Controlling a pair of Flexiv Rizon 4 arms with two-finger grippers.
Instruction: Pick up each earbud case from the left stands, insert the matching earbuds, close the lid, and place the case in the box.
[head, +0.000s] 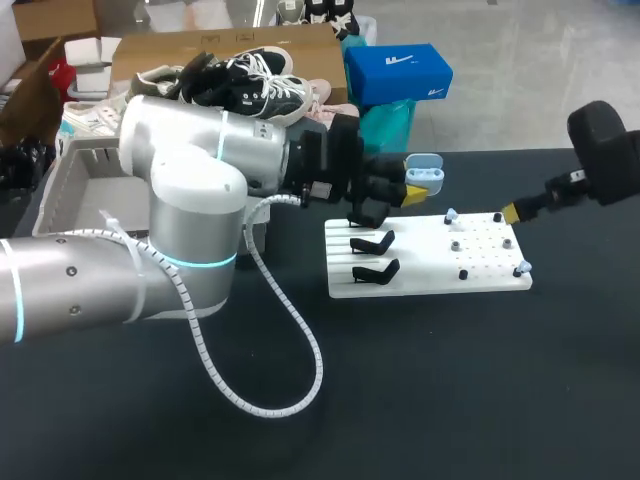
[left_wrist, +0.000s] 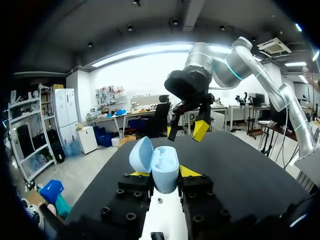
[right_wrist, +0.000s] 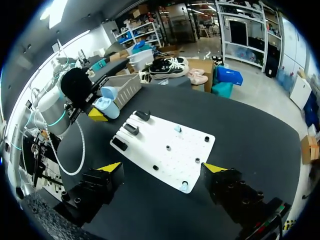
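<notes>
Blue earbud case (head: 427, 178), lid open, sits pinched in the left tool (left_wrist: 162, 172) at 12 o'clock of the white board (head: 430, 275) (right tool (right_wrist: 161, 167) spread wide), so filling, closing and boxing look left to do.

Open light-blue earbud case (head: 427, 173) in the left claw (head: 417, 190), near the white board's (head: 430, 268) far edge

Black table (head: 420, 400) bears a white board (head: 430, 272) and box (head: 68, 195).
</notes>
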